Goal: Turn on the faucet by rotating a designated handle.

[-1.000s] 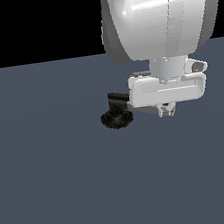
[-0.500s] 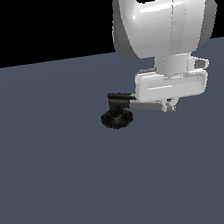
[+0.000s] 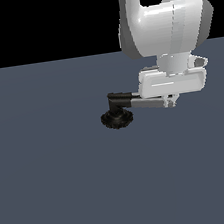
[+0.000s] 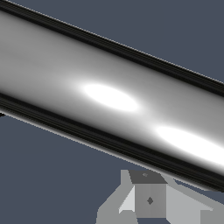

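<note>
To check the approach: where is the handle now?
In the exterior view, the handle runs from the faucet toward that view's right, under the gripper.

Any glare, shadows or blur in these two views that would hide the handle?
Wrist view: the handle fills the picture, with two blown-out white highlights and sharp edges. Exterior view: flat even light with no cast shadows; the handle's far end is hidden behind the end effector, and the black faucet base shows little detail.
</note>
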`<action>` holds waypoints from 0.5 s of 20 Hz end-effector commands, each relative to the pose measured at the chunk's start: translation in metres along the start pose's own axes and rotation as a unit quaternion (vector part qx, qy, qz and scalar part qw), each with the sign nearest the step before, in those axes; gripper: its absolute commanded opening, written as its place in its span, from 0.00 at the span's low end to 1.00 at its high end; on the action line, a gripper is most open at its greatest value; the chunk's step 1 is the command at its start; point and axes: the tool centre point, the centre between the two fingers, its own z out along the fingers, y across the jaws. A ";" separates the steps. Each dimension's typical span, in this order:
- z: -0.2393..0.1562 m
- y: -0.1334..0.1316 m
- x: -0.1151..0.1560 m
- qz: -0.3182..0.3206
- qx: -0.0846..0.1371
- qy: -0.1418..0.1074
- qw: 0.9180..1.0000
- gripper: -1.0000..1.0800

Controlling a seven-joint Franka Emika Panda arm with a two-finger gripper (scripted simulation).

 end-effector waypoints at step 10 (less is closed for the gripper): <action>-0.004 0.025 0.033 -0.001 -0.003 0.007 1.000 0.00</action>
